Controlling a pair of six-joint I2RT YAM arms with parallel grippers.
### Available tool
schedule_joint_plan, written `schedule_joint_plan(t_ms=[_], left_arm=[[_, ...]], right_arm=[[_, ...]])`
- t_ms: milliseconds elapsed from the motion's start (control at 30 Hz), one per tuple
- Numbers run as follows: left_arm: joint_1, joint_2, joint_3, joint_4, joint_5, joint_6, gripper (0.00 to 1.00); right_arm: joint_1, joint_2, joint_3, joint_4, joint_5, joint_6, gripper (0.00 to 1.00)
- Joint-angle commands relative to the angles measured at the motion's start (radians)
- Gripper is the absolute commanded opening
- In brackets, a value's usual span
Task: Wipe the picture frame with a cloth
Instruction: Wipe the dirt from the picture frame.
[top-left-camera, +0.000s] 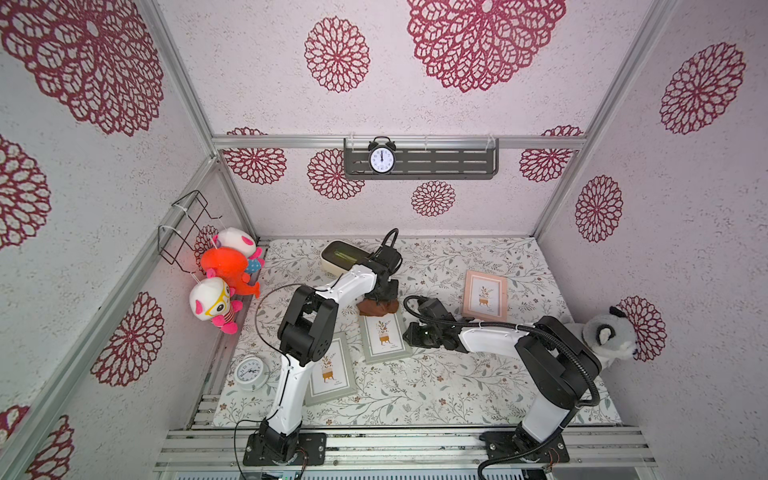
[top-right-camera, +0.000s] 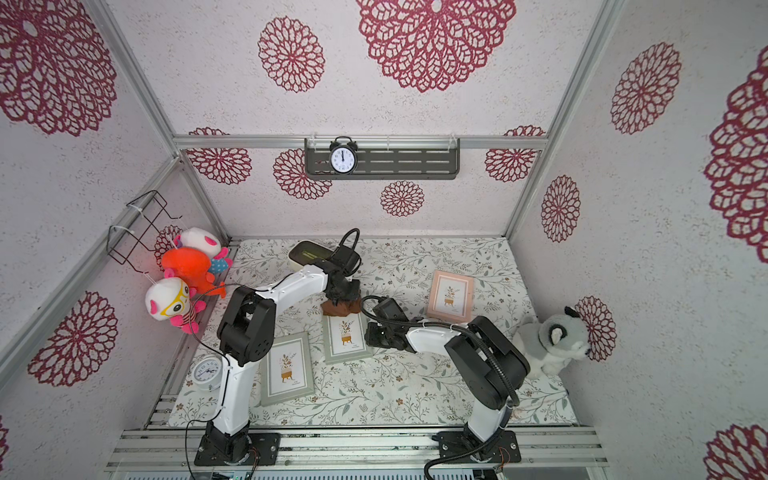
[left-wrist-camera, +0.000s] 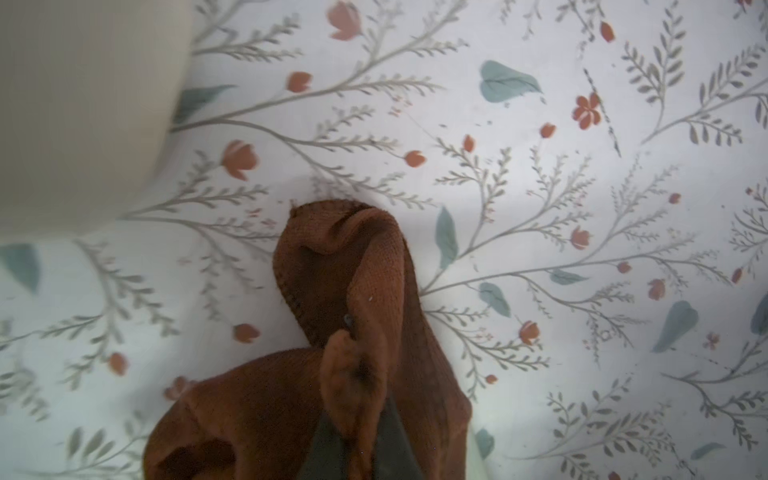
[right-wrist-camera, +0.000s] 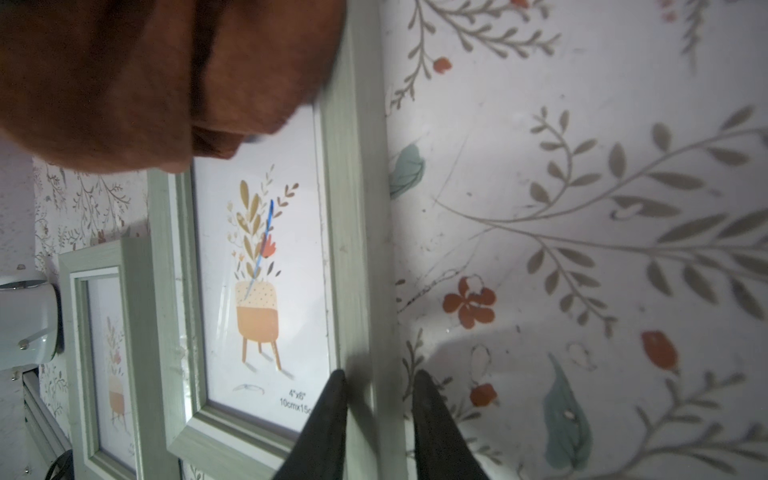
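Looking down into the workspace, you find the cloth (top-left-camera: 377, 306), a bunched rust-brown rag, near the middle of the table (top-left-camera: 457, 386). It rests on the far end of the picture frame (top-left-camera: 384, 338), a pale green frame lying flat with a potted-plant print facing up. Your left gripper (top-left-camera: 381, 295) is closed on the cloth from above. The left wrist view shows a fold of fabric (left-wrist-camera: 361, 291) pinched between its dark fingers (left-wrist-camera: 395, 436).

Your right gripper (right-wrist-camera: 380, 374) reaches in from the right, low at the frame's near right side. In the right wrist view its jaws sit on either side of the frame's right rail but are not clamped on it.

A second green frame (top-left-camera: 330, 370) lies just left and nearer, partly under the left arm. A pink frame (top-left-camera: 485, 295) lies to the far right, apart from both. A cream box with a dark lid (top-left-camera: 338, 257) sits at the far side behind the left gripper. A white clock (top-left-camera: 250, 372) lies at the near left edge. Bright plush toys (top-left-camera: 228, 266) hang on the left wall, and a grey plush animal (top-left-camera: 606, 336) sits against the right wall. A black alarm clock (top-left-camera: 382, 158) stands on a dark shelf (top-left-camera: 449, 164) on the far wall.
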Motion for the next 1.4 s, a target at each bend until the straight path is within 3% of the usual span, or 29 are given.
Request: schedule_joint_plan(t_ms=[0,167,367,633,967,1100,1367], left_arm=[[-0.017,0.031,0.022,0.004,0.044,0.001,0.0],[-0.01,-0.012,-0.028,-0.007,-0.028,0.01,0.0],[0.069,-0.135,-0.151,0.008,-0.088,0.007,0.0],[0.117,-0.179,-0.19,0.009,-0.082,0.011,0.0],[0.056,-0.246,-0.407,0.038,-0.011,-0.077,0.0],[0.019,-0.338,-0.505,0.066,0.014,-0.134,0.0],[-0.036,-0.377,-0.593,0.1,0.008,-0.197,0.0]], right_arm=[[0.01,-0.005,-0.06,-0.139,0.053,0.022,0.28],[0.011,-0.014,-0.073,-0.132,0.053,0.033,0.28],[0.012,0.005,-0.062,-0.126,0.045,0.03,0.28],[0.017,0.018,-0.056,-0.126,0.041,0.032,0.28],[0.017,-0.001,-0.065,-0.131,0.048,0.041,0.28],[0.019,-0.004,-0.072,-0.128,0.047,0.046,0.28],[0.029,0.004,-0.084,-0.104,0.038,0.065,0.28]])
